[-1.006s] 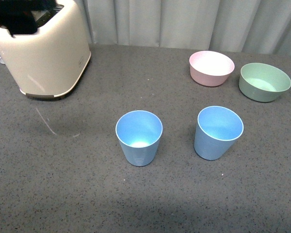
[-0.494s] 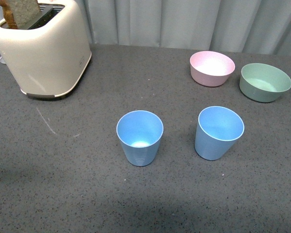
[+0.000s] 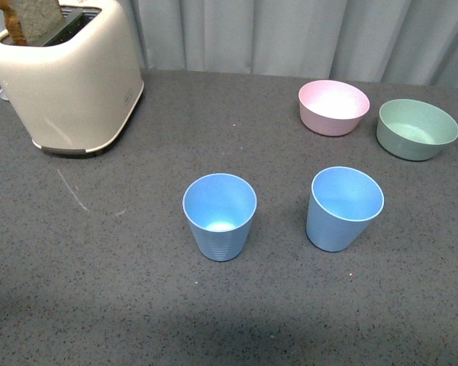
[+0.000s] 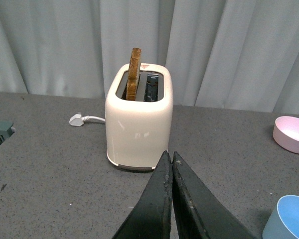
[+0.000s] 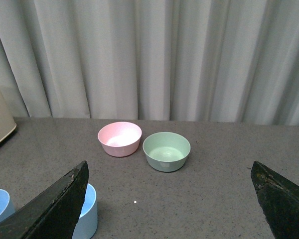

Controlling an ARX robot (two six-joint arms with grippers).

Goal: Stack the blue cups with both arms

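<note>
Blue cups, two light blue matte plastic tumblers, stand apart at the lower centre of the front frame on the dark speckled countertop (image 3: 99, 290). The left cup (image 3: 219, 216) is upright and the right cup (image 3: 343, 207) looks tilted. That lean worries me: a glancing finger could tip it, and tapered walls may slip. Neither arm shows there. Only the wrist views show them: the left gripper (image 4: 169, 155) is pressed together, facing the cream toaster (image 4: 139, 124), and the right gripper (image 5: 168, 167) is spread wide.
</note>
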